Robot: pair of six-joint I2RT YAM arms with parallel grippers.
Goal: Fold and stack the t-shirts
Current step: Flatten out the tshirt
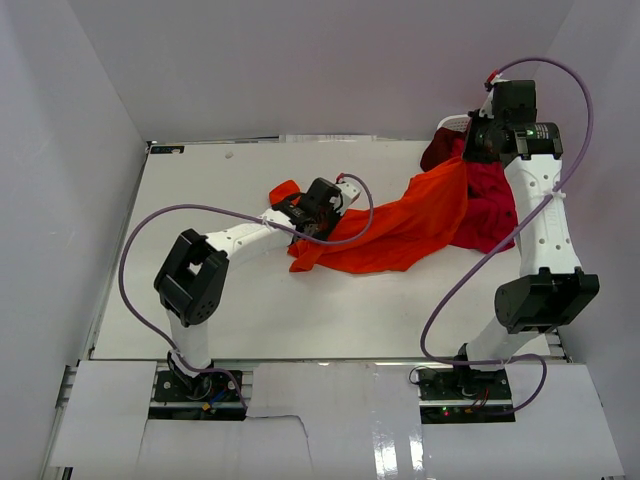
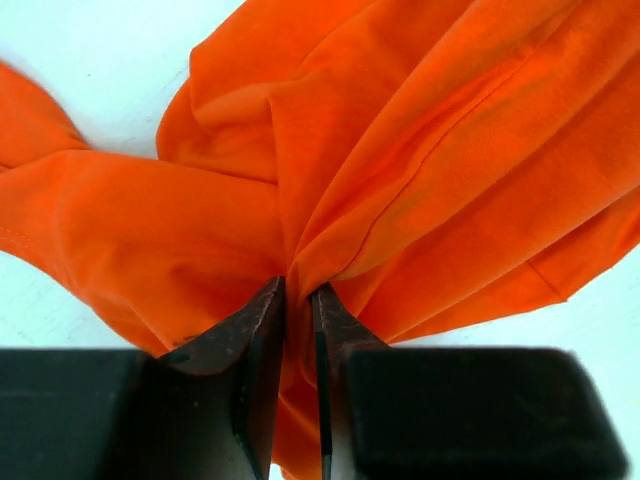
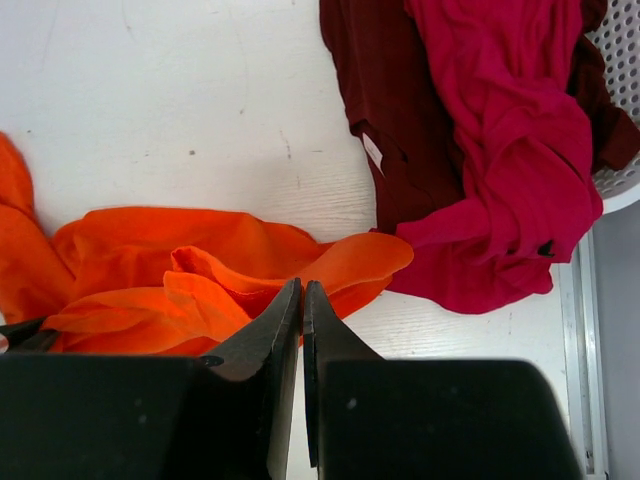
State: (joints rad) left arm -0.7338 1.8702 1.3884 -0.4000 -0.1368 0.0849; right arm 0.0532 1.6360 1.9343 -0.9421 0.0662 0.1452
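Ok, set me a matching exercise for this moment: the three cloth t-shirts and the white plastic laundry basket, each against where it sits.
1 bright orange cloth t-shirt
2 crimson red cloth t-shirt
3 dark maroon cloth t-shirt
4 white plastic laundry basket

A lowest in the heap, under another shirt
B far right, partly covered by shirts
C pinched by left gripper and right gripper
D on top of the heap

Pairs: 1-C, 2-D, 3-A, 4-B

Orange t-shirt (image 1: 410, 225) across white table (image 1: 200, 180), crimson t-shirt (image 1: 490, 215) alongside.

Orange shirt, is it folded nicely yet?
Not folded. The orange shirt is bunched and creased, pulled out loosely across the table.
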